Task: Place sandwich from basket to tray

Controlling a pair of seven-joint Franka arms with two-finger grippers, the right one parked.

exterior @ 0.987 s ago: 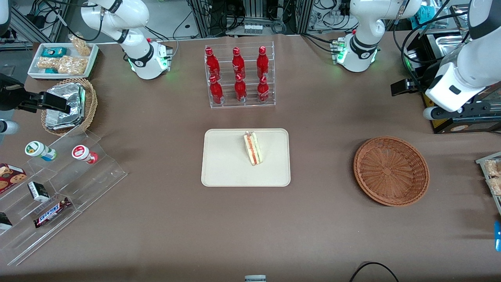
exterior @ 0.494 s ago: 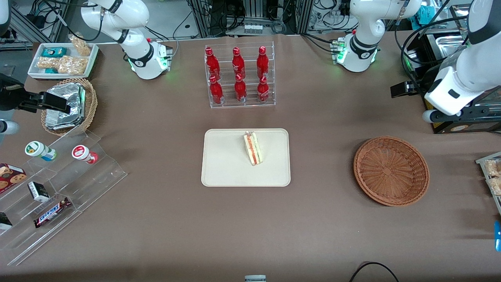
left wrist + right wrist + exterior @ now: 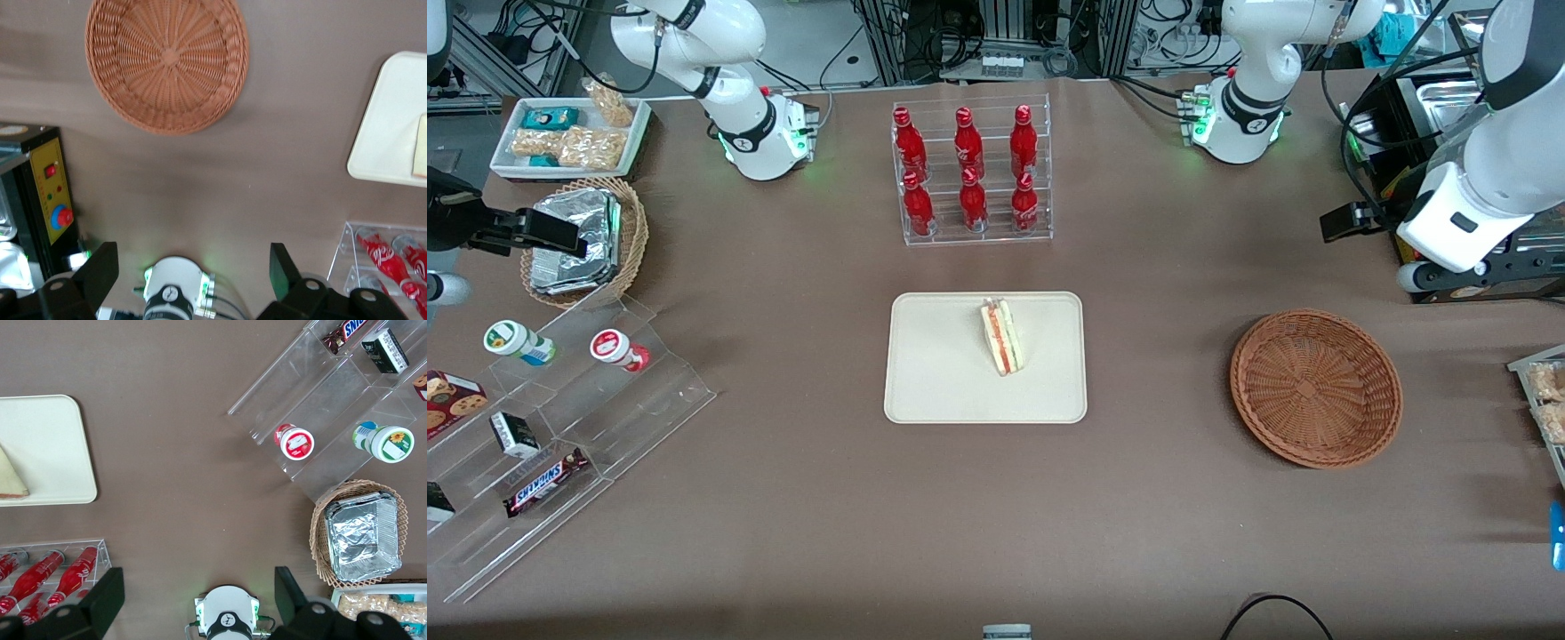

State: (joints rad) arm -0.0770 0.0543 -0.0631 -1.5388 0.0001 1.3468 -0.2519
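Note:
The sandwich [image 3: 1001, 336], a white bread wedge with red-orange and green layers, lies on the cream tray [image 3: 934, 373] in the middle of the table. The reddish-brown wicker basket [image 3: 1316, 388] is empty and sits toward the working arm's end. My left gripper [image 3: 1352, 222] is raised above the table edge, farther from the front camera than the basket, open and empty. In the left wrist view the gripper [image 3: 192, 270] has its fingers [image 3: 100, 270] wide apart with nothing between them. That view also shows the basket [image 3: 167, 63], the tray [image 3: 387, 120] and an edge of the sandwich [image 3: 420, 147].
A clear rack of red bottles [image 3: 971, 173] stands farther from the front camera than the tray. A black box with a yellow panel [image 3: 53, 193] sits by the gripper. An acrylic snack stand [image 3: 560, 418] and a light basket of foil packs [image 3: 583, 240] lie toward the parked arm's end.
My left gripper and wrist have shifted slightly, a little nearer the front camera. The sandwich, tray and basket have not moved.

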